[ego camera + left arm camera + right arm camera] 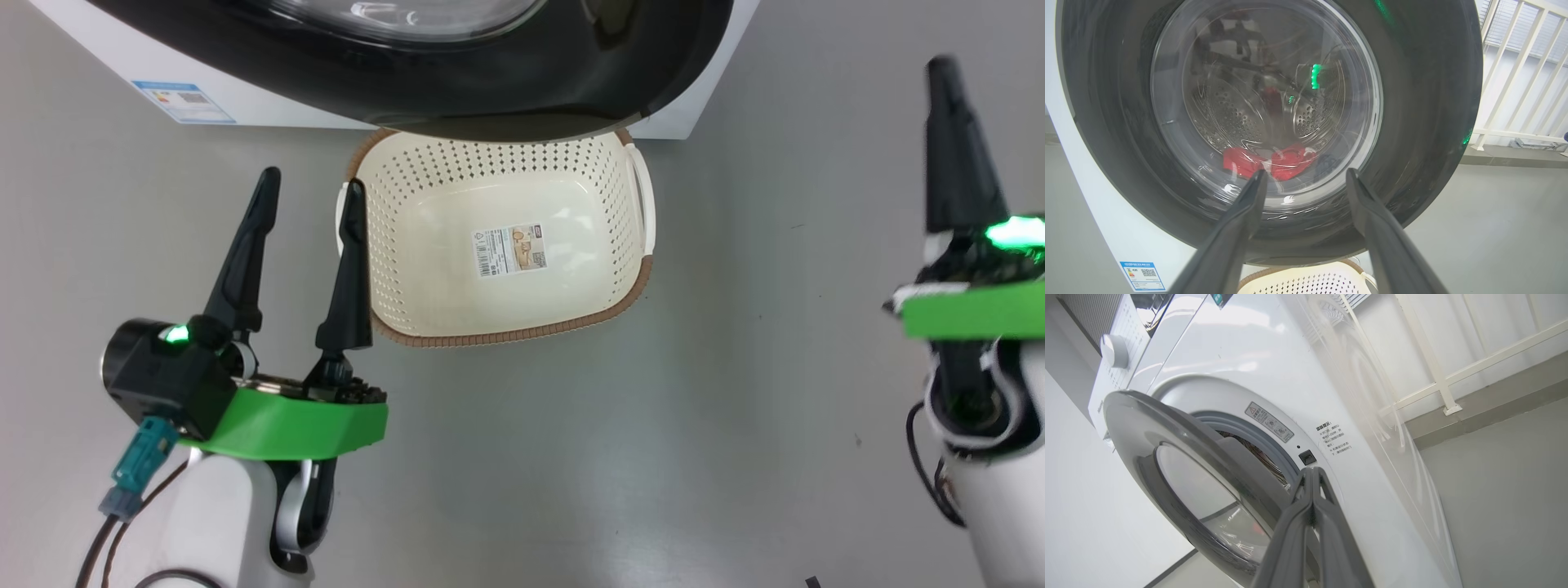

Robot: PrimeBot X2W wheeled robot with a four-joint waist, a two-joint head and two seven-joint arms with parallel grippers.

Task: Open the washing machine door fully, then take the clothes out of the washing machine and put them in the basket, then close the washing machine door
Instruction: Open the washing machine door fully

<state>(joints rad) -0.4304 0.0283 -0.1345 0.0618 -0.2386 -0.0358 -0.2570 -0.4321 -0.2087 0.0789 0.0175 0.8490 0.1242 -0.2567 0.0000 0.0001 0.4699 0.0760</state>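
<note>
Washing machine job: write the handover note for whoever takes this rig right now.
Left gripper: open, empty, pointing at the washing machine door.
Right gripper: shut, empty, tips beside the door's open edge; contact unclear.
Door: ajar, not fully open.
Clothes: red, inside the washing machine, seen through the door glass.
Basket: empty, on the floor under the door.
Done: door partly open.
Left: open it fully, move clothes to basket, close door.
</note>
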